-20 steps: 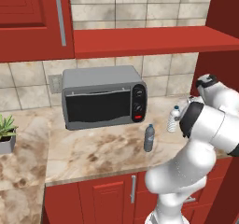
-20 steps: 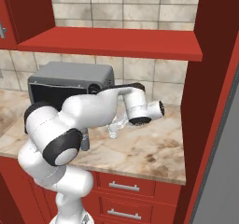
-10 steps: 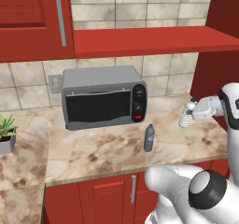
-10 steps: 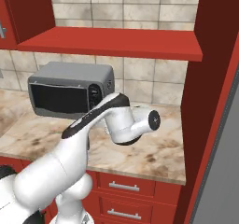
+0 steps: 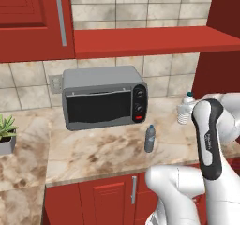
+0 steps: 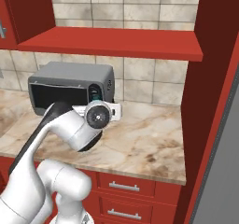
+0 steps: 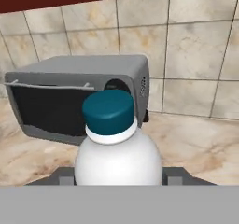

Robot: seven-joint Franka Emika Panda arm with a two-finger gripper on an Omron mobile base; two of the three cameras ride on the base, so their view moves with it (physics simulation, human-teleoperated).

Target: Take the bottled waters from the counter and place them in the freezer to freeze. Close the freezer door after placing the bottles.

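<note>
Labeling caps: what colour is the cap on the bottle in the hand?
Dark teal cap, over a white neck ring; clearest in the hand view.

readable text: none in any view
microwave (image 5: 104,97) front: round knobs and a red button on the control strip, no legible numbers or brand
standing bottle (image 5: 149,138) on counter (image 5: 93,153): label band too small to read
held bottle (image 7: 116,148): dark teal cap, pale body, no print visible in hand view
arm link marking (image 5: 207,139): small grey mark on the dark strip, unreadable
red cabinet fronts (image 5: 28,18): plain, no signs
wall tiles (image 6: 140,78): no writing
</note>
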